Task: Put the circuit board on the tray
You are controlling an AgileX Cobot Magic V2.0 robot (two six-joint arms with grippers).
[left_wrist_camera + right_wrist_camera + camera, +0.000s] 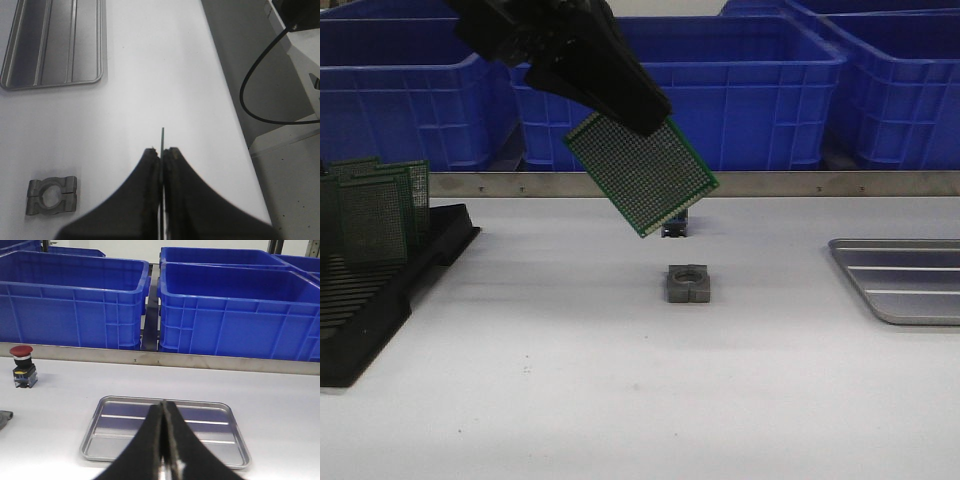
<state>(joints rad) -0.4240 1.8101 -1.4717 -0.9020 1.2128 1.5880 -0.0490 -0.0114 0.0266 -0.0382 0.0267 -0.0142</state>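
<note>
My left gripper (640, 112) is shut on a green perforated circuit board (642, 172) and holds it tilted, high above the table's middle. In the left wrist view the board (162, 137) shows edge-on as a thin line between the closed fingers (150, 172). The silver-grey ridged tray (905, 278) lies at the right edge of the table, empty; it also shows in the left wrist view (52, 45) and the right wrist view (120, 412). My right gripper (164, 407) is shut and empty, in front of the tray, and is out of the front view.
A black slotted rack (380, 290) with several green boards (375, 215) stands at the left. A small grey metal block (687, 284) lies mid-table, below the held board. A red push-button (22, 366) stands behind it. Blue bins (750, 85) line the back behind a metal rail.
</note>
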